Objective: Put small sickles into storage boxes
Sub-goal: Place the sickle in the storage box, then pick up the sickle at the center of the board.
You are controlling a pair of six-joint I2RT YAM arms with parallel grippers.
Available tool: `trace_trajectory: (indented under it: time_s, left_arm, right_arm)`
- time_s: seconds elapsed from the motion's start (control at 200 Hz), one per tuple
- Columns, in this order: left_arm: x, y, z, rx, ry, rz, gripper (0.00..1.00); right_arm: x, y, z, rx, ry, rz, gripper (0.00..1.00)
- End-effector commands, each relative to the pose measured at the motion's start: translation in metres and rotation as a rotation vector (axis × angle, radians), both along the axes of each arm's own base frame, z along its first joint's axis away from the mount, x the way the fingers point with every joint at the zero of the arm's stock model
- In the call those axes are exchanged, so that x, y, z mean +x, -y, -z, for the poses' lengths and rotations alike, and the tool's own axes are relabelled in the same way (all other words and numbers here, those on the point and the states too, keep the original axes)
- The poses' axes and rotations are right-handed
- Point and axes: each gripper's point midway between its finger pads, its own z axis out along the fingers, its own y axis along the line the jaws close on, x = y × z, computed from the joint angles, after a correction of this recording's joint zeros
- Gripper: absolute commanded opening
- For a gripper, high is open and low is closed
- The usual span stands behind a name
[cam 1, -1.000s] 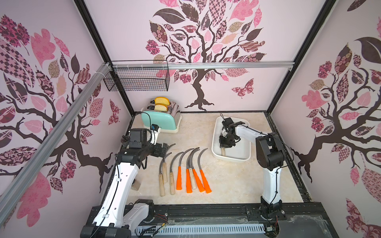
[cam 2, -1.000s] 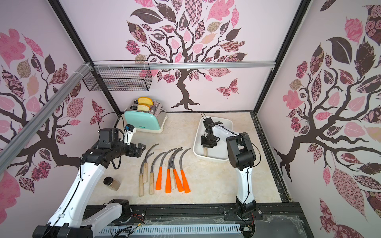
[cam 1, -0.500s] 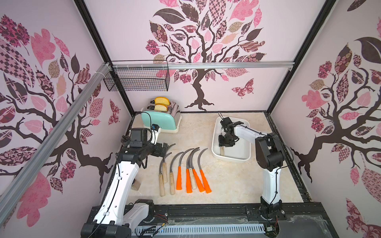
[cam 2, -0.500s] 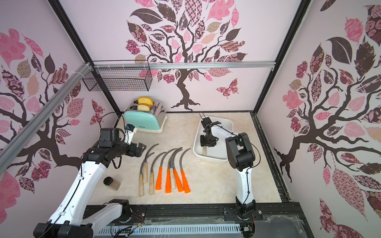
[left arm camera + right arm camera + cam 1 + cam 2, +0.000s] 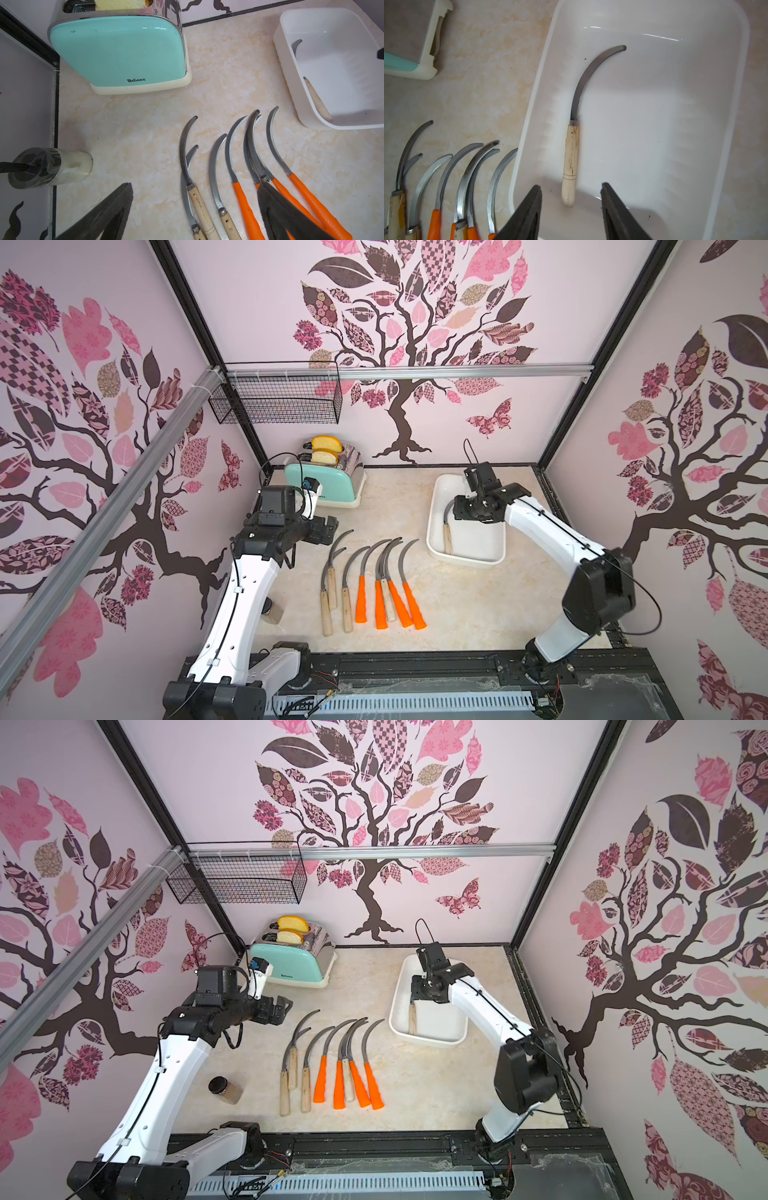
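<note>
While the right claw (image 5: 571, 185) hangs open over the sickle (image 5: 572, 155) in the white tray (image 5: 675, 124), another sickle (image 5: 412, 605) needs picking up next.

A sickle with pale wooden handle and curved grey blade (image 5: 572, 158) lies flat in the shallow white plastic tray (image 5: 537, 124), close to one long wall. The right gripper (image 5: 571, 186) is open, with its black fingers (image 5: 529, 209) well above the sickle, not touching it. Other sickles (image 5: 435, 224) lie outside, beside the tray.
</note>
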Motion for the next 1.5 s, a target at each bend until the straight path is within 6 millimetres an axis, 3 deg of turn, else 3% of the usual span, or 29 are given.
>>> trace_trajectory:
  time_s: [0.0,0.095,0.265,0.425,0.6,0.925,1.19,1.495]
  left_arm:
    - [-0.001,-0.001,-0.009,0.018,0.001,-0.001,0.98]
    - [-0.003,-0.001,-0.008,-0.001,-0.003,-0.011,0.98]
    - [-0.011,-0.001,0.01,-0.014,-0.081,-0.029,0.98]
    - [-0.016,-0.008,0.014,0.016,-0.067,-0.052,0.98]
    - [-0.026,-0.013,0.009,0.052,-0.06,-0.046,0.98]
    - [-0.045,-0.021,0.034,0.111,-0.088,-0.046,0.98]
    - [-0.029,-0.014,0.039,0.05,-0.058,-0.059,0.98]
    - [-0.016,-0.009,0.046,0.007,-0.074,-0.069,0.98]
  right_arm:
    - [-0.047,-0.017,0.001,-0.018,-0.028,-0.065,0.5]
    - [-0.085,-0.024,0.002,0.042,-0.052,-0.09,0.5]
    - [-0.147,-0.043,0.002,0.138,-0.072,-0.179,0.49]
    - [-0.18,-0.052,0.015,0.132,-0.109,-0.231,0.49]
    - [-0.192,-0.062,0.03,0.15,-0.156,-0.25,0.49]
    - [-0.205,-0.085,0.068,0.116,-0.229,-0.304,0.48]
    - [-0.204,-0.118,0.097,-0.004,-0.271,-0.328,0.46]
    - [-0.195,-0.14,0.109,-0.024,-0.292,-0.329,0.48]
